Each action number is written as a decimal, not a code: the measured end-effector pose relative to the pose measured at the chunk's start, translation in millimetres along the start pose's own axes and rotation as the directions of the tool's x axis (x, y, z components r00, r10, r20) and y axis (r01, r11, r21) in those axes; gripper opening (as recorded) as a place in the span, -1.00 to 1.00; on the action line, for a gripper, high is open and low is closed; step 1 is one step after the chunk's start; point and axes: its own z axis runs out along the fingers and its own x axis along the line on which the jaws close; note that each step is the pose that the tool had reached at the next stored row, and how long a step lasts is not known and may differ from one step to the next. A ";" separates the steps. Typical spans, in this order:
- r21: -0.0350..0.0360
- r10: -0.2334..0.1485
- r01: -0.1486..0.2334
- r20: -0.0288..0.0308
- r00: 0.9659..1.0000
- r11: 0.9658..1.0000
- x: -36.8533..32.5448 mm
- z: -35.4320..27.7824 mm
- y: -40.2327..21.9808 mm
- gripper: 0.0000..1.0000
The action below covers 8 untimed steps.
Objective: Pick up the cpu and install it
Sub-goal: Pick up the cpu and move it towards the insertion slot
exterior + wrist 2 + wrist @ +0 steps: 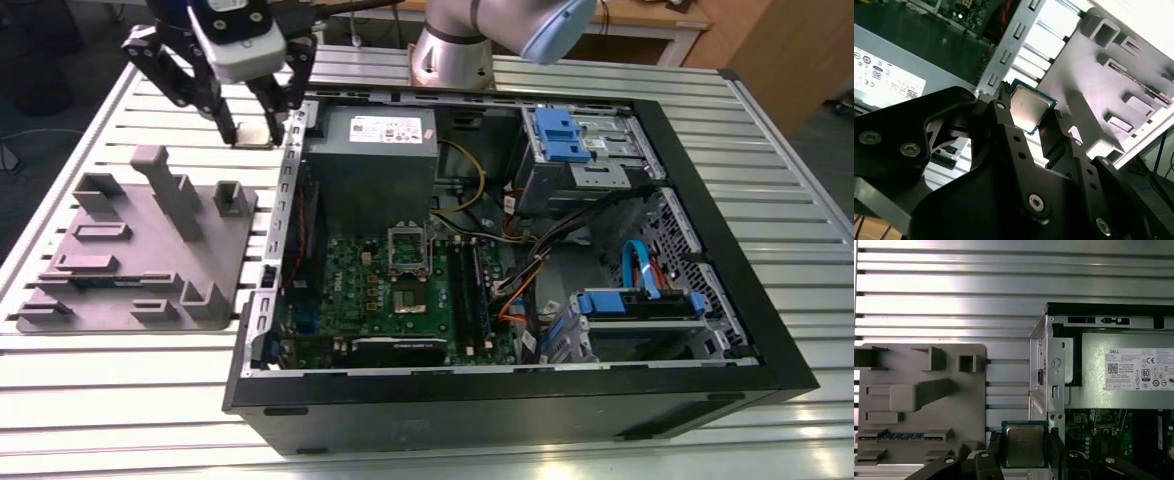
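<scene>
Aloft, cpu (1025, 446) in pincer (252, 134)

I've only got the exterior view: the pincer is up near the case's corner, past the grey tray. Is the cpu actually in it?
Observer: Yes. In both wrist views the pincer is shut on the cpu, metal top showing.
Operator: Is it over the board?
Observer: No. In the first wrist view it is at the case wall, beside the table strip next to the grey tray.

Ribbed metal table (120, 400), wooden desk (651, 14)
</scene>
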 end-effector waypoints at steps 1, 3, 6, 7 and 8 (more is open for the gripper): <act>0.000 0.000 0.000 0.000 1.000 1.000 -3.5 0.0 0.0 -0.06; 0.000 0.000 0.000 -0.001 1.000 1.000 -11.2 0.2 0.0 -0.06; 0.000 0.000 0.000 -0.001 1.000 1.000 -22.5 0.4 0.1 -0.06; 0.000 0.000 0.000 -0.001 1.000 1.000 -26.0 0.5 0.2 -0.06; 0.000 0.000 0.000 -0.001 1.000 1.000 -29.5 0.6 0.2 -0.06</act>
